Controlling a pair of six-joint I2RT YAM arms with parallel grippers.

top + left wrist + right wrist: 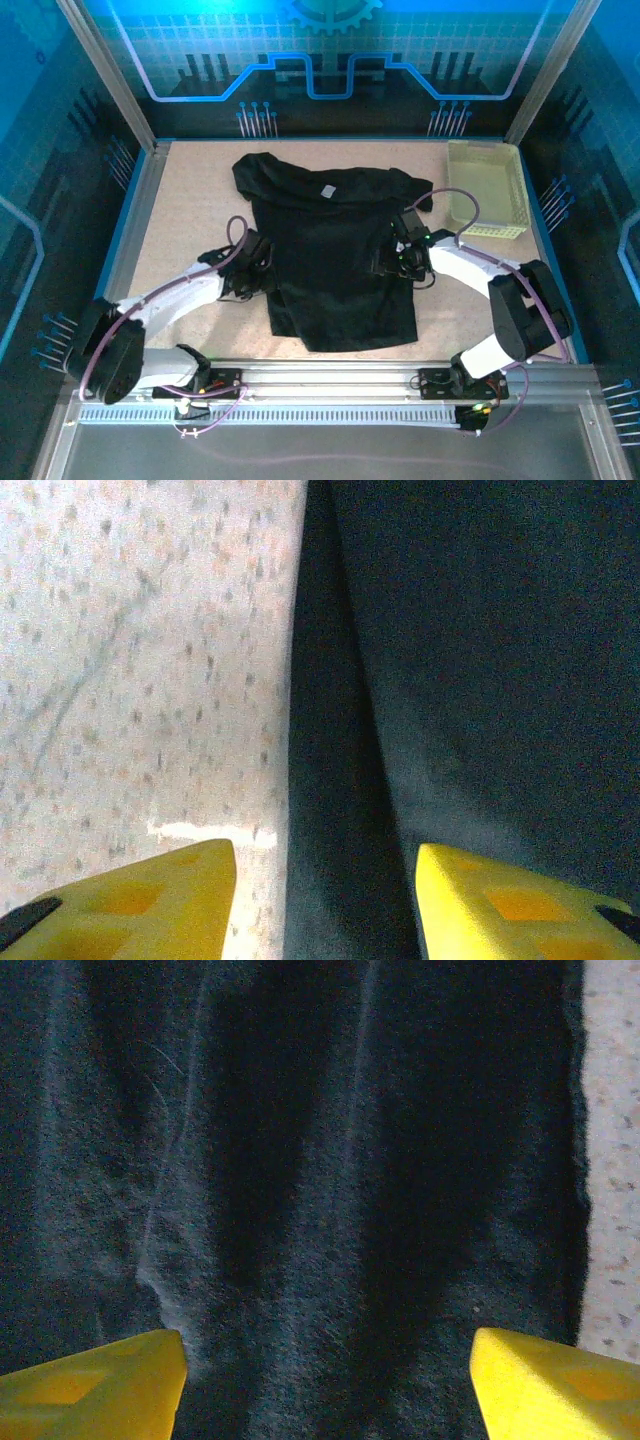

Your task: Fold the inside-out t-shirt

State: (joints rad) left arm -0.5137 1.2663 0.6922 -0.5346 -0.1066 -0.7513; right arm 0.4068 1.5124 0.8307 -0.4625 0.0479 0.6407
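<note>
The inside-out t-shirt (330,250) is black and lies spread flat on the speckled table (190,190), collar toward the back, with a small white tag (325,190) showing. My left gripper (262,268) is low at the shirt's left side edge. In the left wrist view its yellow fingers (150,900) stand apart astride that edge of the shirt (480,660), one over bare table (140,660), one over cloth. My right gripper (395,255) sits at the shirt's right side. Its wrist view has the gripper (328,1380) open wide over wrinkled cloth (320,1160).
A pale yellow-green plastic basket (485,190) stands at the back right, just beyond the shirt's right sleeve. Bare table (612,1160) runs along the shirt's right edge. Metal frame posts and walls enclose the table on all sides.
</note>
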